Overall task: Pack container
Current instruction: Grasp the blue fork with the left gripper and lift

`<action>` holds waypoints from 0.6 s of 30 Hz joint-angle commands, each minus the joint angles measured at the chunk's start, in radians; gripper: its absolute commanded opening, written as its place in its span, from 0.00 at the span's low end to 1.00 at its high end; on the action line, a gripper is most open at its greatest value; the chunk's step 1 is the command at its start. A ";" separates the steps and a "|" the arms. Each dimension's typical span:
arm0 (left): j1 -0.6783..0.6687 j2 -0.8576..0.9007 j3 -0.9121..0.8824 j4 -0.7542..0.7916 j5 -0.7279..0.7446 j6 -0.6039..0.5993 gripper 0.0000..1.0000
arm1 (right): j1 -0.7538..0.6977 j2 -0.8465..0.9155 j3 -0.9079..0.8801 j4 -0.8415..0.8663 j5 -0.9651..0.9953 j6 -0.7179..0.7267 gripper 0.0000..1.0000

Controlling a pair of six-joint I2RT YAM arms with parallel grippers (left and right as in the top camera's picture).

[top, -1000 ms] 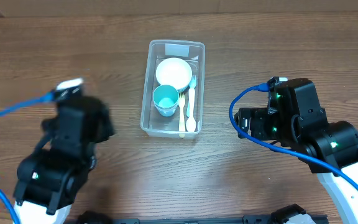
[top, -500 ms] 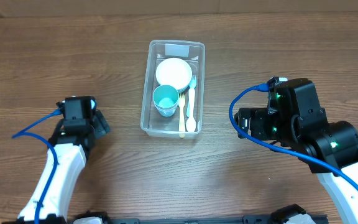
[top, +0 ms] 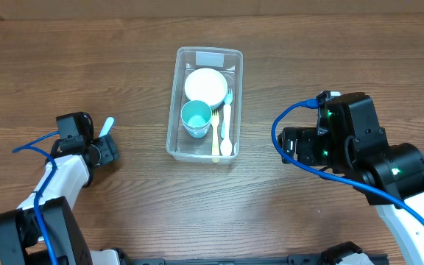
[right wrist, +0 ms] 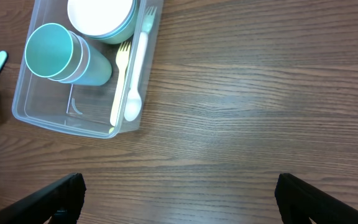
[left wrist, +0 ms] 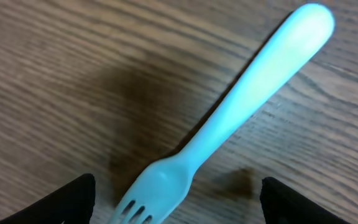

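Note:
The clear container (top: pixel 197 153) stands at the table's centre, with its pale label at the far end. It holds a white bowl (top: pixel 205 85), a teal cup (top: pixel 196 118), a yellow fork, a white spoon (top: pixel 226 125) and a pale blue fork. A light blue fork (left wrist: pixel 229 124) lies on the table to its left; its handle also shows in the overhead view (top: pixel 107 125). My left gripper (left wrist: pixel 179 202) is open, low over the table, with a jaw on each side of the fork's tine end. My right gripper (right wrist: pixel 179 199) is open and empty over bare wood, right of the container (right wrist: pixel 61 118).
The tabletop is brown wood grain. In the overhead view the left arm (top: pixel 65 169) comes in from the lower left with its blue cable. The right arm (top: pixel 352 140) sits at the right with a looped blue cable (top: pixel 285 125).
My left arm has swung down and to the left, close to the table, so the light blue fork's handle now shows beside it. The right arm and the container have not moved.

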 commanded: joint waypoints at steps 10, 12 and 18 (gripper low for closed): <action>0.006 0.101 -0.006 0.054 0.097 0.119 0.61 | 0.001 -0.003 0.005 0.005 0.010 0.000 1.00; 0.006 0.102 -0.006 0.054 0.097 0.118 0.44 | 0.001 -0.003 0.005 0.005 0.010 0.000 1.00; 0.006 0.102 -0.006 0.050 0.132 0.094 0.15 | 0.001 -0.003 0.005 0.005 0.010 0.000 1.00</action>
